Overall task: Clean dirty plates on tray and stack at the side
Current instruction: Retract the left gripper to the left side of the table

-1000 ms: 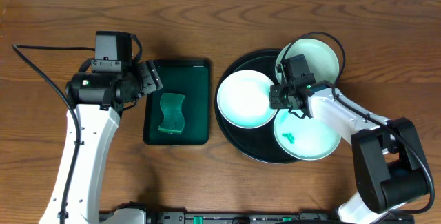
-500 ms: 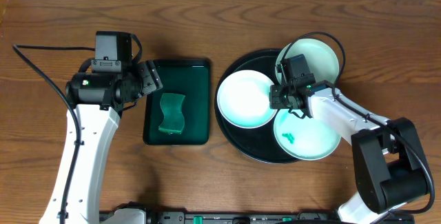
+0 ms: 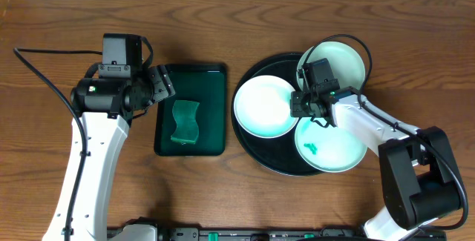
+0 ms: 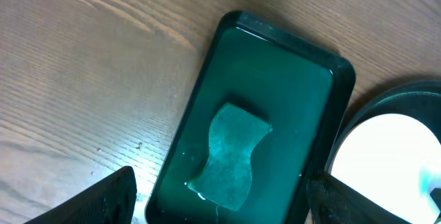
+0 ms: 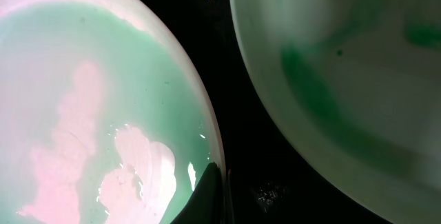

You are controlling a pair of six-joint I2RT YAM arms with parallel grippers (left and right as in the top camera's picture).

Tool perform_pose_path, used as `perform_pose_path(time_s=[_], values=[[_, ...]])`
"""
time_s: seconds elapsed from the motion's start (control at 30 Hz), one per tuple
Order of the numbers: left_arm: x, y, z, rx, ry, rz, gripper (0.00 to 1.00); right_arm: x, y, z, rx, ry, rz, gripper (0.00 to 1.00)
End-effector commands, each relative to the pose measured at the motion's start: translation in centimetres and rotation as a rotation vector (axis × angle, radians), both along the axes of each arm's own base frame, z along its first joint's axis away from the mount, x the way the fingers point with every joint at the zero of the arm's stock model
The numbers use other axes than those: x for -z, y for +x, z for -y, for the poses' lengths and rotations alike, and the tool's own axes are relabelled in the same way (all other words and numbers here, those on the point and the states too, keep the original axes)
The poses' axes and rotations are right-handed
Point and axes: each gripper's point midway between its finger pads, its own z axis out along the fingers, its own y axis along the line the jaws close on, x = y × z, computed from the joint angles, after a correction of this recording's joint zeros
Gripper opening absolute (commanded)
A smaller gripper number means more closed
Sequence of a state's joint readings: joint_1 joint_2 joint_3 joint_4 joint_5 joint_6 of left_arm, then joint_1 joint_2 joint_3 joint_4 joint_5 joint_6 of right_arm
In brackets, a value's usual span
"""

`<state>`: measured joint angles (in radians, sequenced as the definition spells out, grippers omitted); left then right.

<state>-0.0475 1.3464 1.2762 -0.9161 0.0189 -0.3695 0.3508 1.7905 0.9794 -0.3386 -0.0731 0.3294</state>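
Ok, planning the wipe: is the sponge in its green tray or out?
In: the sponge lies flat inside the dark green tray, within its raised rim.

Bright, even light is falling from above onto the desk (image 3: pixel 297 4), casting only faint, soft shadows. The plates (image 3: pixel 263 106) are glaring almost white in the overhead view. In the right wrist view, pink reflections are shimmering across them and everything is sitting too close for focus. The left wrist view is blurring and darkening at its lower corners.

White, cyan-tinted plate (image 3: pixel 334 146) beside the right pincer (image 3: pixel 299 106) carries teal smears; round tray (image 3: pixel 256 156) glossy black; rectangular tray (image 3: pixel 214 93) dark green, sponge (image 3: pixel 183 121) paler.
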Motion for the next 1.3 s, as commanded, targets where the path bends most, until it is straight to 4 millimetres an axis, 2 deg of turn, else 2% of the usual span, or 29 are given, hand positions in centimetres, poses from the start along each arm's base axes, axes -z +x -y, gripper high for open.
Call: perform_pose_path(time_s=[0.0,0.37,0.63,0.9,1.27], values=[[-1.0,1.3,-1.0,-0.035,0.04,0.065,0.8,-1.0,0.6,-0.5,-0.011,0.016,0.03,0.01],[-1.8,2.3,-1.4,-0.029,0.075,0.116,0.79,-1.0,0.7,-0.5,-0.011,0.016,0.031,0.01],[-2.4,0.6,-6.7,-0.188,0.311,0.081,0.8,-1.0,0.6,-0.5,-0.011,0.016,0.031,0.01],[-2.4,-1.3,-9.6,-0.268,0.422,0.014,0.79,-1.0,0.6,-0.5,-0.011,0.015,0.029,0.01],[-2.2,-1.8,-9.8,-0.269,0.429,-0.009,0.8,-1.0,0.6,-0.5,-0.012,0.015,0.028,0.01]])
